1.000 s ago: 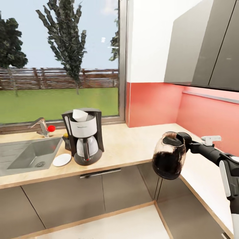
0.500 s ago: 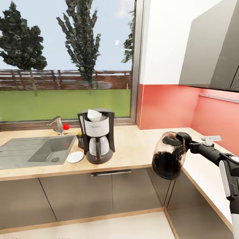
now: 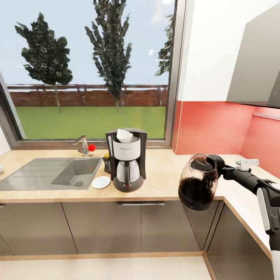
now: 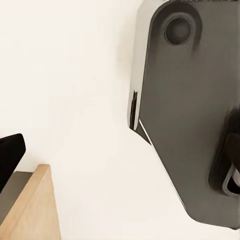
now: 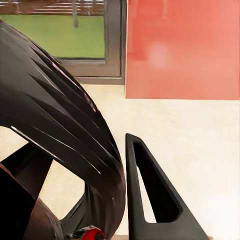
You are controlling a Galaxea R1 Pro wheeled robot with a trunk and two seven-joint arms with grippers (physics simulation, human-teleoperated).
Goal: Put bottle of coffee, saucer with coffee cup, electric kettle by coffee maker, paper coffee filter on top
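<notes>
My right gripper [image 3: 218, 165] is shut on the black handle of the electric kettle [image 3: 197, 187], a glass jug with dark contents, held in the air just off the front edge of the kitchen countertop [image 3: 163, 177]. The coffee maker [image 3: 126, 160] stands on the countertop to the kettle's left, and the paper coffee filter [image 3: 124, 135] sits in its top. The white saucer [image 3: 101, 182] lies at its left foot. The bottle of coffee [image 3: 106, 162] peeks out behind it. In the right wrist view the kettle's handle [image 5: 60, 125] runs beside a finger [image 5: 150, 200]. The coffee cup and kitchen shelf are out of view.
A steel sink [image 3: 74, 171] with a faucet [image 3: 83, 144] lies left of the coffee maker under the window. The counter turns a corner at the right along a red backsplash [image 3: 210, 126]. Grey wall cabinets [image 3: 258, 74] hang above.
The camera has swung, so the counter, sink and coffee maker sit further right in the picture. The kettle stays held in my right gripper at the same place in the view.
</notes>
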